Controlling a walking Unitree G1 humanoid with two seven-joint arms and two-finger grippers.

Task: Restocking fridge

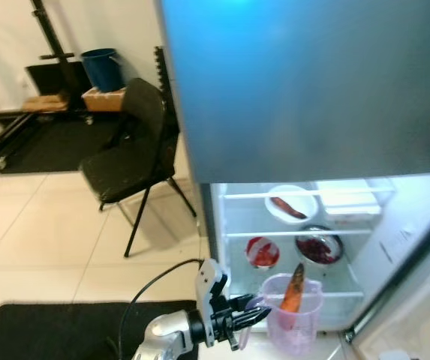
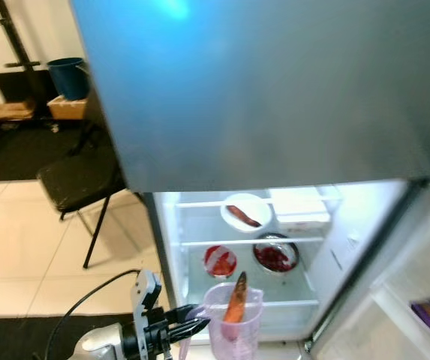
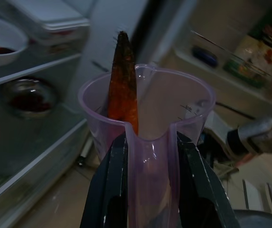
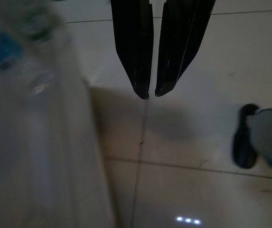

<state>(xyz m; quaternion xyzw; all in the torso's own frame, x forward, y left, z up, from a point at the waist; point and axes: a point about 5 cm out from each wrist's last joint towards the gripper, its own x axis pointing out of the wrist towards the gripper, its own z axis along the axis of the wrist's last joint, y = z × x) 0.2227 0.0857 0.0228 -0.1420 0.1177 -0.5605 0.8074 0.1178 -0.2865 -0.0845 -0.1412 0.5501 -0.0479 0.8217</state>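
- The left arm was silver metal, rounded at the forearm.
- A white wrist block sat above a black gripper body.
- The left gripper had two long, black, tapering fingers.
- A black cable looped from the wrist.
- The right gripper had glossy black fingers ending in points.

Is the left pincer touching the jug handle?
Touching. The left wrist view shows the left pincer with both black fingers pressed against the sides of the purple jug's handle, no gap.
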